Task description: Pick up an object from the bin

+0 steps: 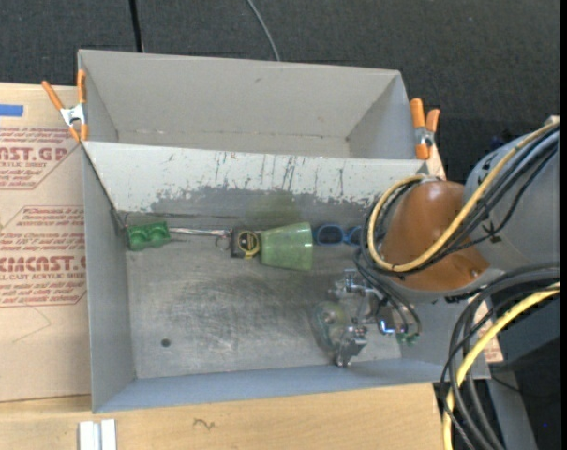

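Camera view: hand (349, 334) near-right in grey metal bin (217, 331), grip untellable. Nearby pale green plastic cup (288, 247): probably light, slick; pinch rim.

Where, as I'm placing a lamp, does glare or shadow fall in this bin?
Camera view: the bin's back wall is brightest, its floor a darker even grey; no glare spot on the pale green cup or the green block; light looks soft, with no hard-edged shadow under the gripper.
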Available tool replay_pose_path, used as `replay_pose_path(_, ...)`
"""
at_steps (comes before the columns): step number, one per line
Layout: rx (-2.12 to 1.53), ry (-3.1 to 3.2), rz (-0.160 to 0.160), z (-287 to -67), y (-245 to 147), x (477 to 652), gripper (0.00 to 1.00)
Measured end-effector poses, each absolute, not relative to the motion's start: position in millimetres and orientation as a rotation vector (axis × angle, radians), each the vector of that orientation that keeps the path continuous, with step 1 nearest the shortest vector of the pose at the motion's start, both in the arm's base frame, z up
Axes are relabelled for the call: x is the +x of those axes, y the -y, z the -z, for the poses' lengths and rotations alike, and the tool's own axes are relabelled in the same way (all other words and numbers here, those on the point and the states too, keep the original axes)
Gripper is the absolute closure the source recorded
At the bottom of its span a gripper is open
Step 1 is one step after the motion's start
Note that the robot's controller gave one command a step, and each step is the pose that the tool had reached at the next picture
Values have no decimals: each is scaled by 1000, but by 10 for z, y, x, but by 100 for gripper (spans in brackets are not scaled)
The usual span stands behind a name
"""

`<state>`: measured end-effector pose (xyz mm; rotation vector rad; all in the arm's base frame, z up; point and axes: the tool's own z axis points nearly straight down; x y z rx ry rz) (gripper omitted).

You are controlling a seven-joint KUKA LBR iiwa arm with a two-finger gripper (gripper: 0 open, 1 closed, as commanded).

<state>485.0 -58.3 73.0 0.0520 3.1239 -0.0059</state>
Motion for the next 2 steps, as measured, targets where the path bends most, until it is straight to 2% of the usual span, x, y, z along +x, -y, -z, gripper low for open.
replay_pose_path(1, 54, -3131, 3, -731, 579, 4836, 100)
replay_pose_path(2, -300, -3117, 6, -2547, 1038, 5159, 100)
